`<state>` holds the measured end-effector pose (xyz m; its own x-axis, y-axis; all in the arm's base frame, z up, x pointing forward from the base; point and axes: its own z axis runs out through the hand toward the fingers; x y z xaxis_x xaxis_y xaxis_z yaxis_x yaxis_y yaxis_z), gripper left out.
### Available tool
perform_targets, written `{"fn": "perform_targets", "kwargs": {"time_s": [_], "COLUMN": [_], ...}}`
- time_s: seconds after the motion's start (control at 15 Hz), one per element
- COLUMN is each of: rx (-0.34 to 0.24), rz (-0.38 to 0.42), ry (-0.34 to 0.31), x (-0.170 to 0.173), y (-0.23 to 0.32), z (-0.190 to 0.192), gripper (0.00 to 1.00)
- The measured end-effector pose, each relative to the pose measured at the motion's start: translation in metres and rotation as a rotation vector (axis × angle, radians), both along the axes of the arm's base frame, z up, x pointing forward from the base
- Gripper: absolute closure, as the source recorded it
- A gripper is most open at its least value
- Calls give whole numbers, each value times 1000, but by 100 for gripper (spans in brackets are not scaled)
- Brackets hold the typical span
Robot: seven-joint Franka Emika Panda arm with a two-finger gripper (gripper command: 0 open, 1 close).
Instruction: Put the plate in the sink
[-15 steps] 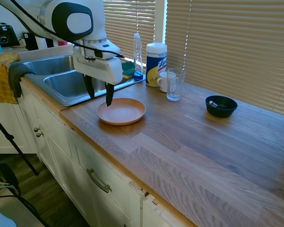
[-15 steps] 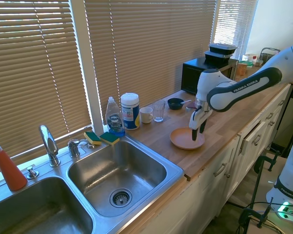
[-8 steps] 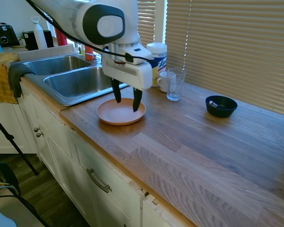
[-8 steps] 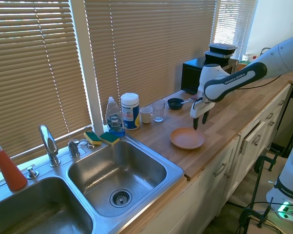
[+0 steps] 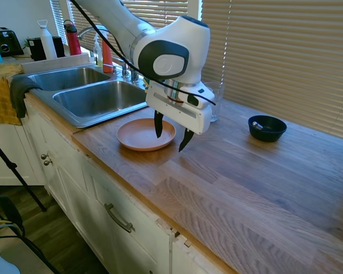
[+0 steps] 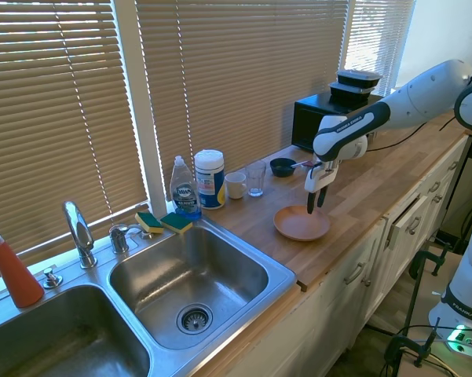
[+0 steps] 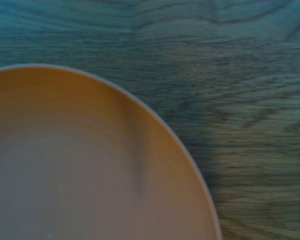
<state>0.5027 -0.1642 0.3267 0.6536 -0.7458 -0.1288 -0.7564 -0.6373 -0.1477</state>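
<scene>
- One plate (image 5: 146, 135) lies flat on the wooden counter (image 5: 257, 177), just beside the sink (image 5: 85, 100) and near the counter's front edge, in the first exterior view. The gripper (image 5: 171, 132) hangs over the rim farthest from the sink, fingers spread and empty: one tip sits above the inside of the plate, the other outside the rim above bare wood. That straddle suits a rim pinch; my advice is to lower straight down until the rim lies between the fingers, then close.
- Seen from the second exterior view, the gripper (image 6: 315, 198) is above the plate (image 6: 301, 223) on its side away from the sink (image 6: 190, 276), not touching it. The near basin is open, so once gripped the plate should be lifted enough to clear the counter lip and the sink's raised edge, then carried across and set down low. The glass (image 6: 256, 178), mug (image 6: 236, 185) and small dark bowl (image 6: 282, 166) stand well apart towards the blinds, off the likely path.
- Close up, the wrist view shows the curved plate (image 7: 85, 170) rim against the wood grain of the counter (image 7: 239, 90), which fits the gripper being over the edge. A thin rim may slip or tilt, so grip firmly and move slowly.
</scene>
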Motion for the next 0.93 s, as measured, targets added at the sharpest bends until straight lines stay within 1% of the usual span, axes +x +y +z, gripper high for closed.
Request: {"fn": "perform_targets", "kwargs": {"time_s": [0.2, 0.6, 0.67, 0.93], "rx": [26, 48, 52, 66], "rz": [24, 69, 71, 77], "ry": [13, 30, 31, 30], "x": [2, 15, 17, 21], "y": [7, 22, 23, 29], "z": [2, 0, -1, -5], "gripper": [0, 0, 100, 100]}}
